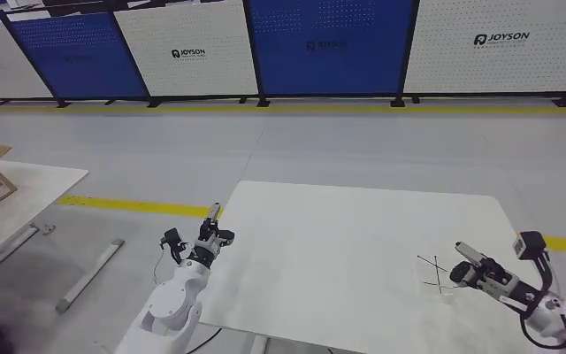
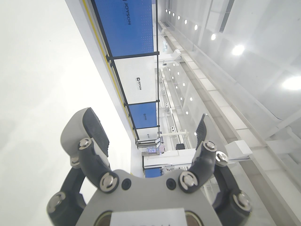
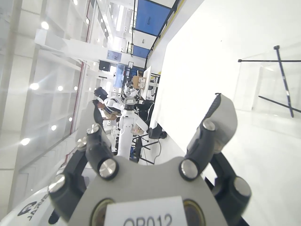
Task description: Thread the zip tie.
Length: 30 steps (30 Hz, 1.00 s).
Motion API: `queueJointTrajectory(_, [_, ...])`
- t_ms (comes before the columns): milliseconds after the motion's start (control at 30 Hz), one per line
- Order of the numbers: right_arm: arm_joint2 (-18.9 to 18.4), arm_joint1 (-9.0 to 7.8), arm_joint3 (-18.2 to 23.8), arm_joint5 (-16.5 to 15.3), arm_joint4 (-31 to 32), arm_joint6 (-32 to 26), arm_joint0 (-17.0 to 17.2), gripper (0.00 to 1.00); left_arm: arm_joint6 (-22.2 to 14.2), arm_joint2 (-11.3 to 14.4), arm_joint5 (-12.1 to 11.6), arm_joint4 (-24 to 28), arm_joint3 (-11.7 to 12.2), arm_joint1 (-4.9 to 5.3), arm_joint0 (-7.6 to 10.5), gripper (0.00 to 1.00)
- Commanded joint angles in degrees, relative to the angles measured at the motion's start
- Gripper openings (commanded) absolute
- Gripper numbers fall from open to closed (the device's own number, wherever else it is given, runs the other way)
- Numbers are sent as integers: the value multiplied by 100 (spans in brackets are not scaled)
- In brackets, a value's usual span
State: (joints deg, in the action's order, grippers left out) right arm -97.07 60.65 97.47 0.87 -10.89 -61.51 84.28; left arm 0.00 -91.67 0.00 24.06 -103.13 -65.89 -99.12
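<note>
Zip ties (image 3: 283, 76): thin black straps, prob. light, springy, slick. They lie crossed on clear tray (image 3: 247, 88) near tabletop (image 1: 354, 248) right front corner. I'd pinch mid-strap, leaving head & tip free. Right gripper (image 3: 156, 104) near them, fingers wide, empty. Left gripper (image 2: 145, 114) well apart at tabletop's left edge, fingers wide, empty.

cut off: zip tie (image 3: 263, 60) runs past right wrist view's edge | too small: zip ties (image 1: 435, 271) uncountable, top view
</note>
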Motion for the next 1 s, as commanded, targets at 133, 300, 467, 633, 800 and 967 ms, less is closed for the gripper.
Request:
queueJointTrajectory(133, [99,-133,-461,-216,120,-1640,-714,100,0,0,0,0,0,0,0,100])
queueJointTrajectory(300, [472,-229,-748,-248,294,-1813,-1099,100,0,0,0,0,0,0,0,100])
queueJointTrajectory(467, [472,-229,-748,-248,294,-1813,-1099,100,0,0,0,0,0,0,0,100])
queueJointTrajectory(633, [472,-229,-748,-248,294,-1813,-1099,100,0,0,0,0,0,0,0,100])
queueJointTrajectory(800, [472,-229,-748,-248,294,-1813,-1099,100,0,0,0,0,0,0,0,100])
queueJointTrajectory(967, [703,-294,-680,-267,284,-1813,-1213,100,0,0,0,0,0,0,0,100])
